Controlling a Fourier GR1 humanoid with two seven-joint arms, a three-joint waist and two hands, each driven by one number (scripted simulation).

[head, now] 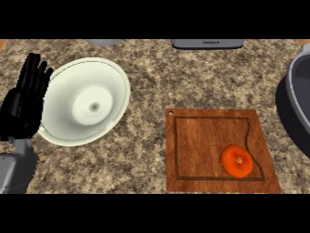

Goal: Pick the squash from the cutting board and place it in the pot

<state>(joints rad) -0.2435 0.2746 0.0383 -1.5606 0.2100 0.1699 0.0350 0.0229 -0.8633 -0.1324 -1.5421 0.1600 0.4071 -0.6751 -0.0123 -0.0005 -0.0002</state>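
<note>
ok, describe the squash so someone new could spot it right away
Find the wooden cutting board on the speckled counter, right of the white plate and left of the grey pot. The squash lies in the board's lower right corner. It is the only thing on the board: small, round and orange.

Only one view is given, taken from the robot's head and directed steeply down onto the granite counter (184, 82). The counter is seen from close above, so that its top fills the frame. The wooden cutting board (211, 136) is framed at lower centre-right, the white plate (83, 102) at the left. The grey pot (305, 104) is cut off by the right edge, and a grey appliance (206, 43) by the top edge. No second view is supplied, so nothing is shared.
</note>
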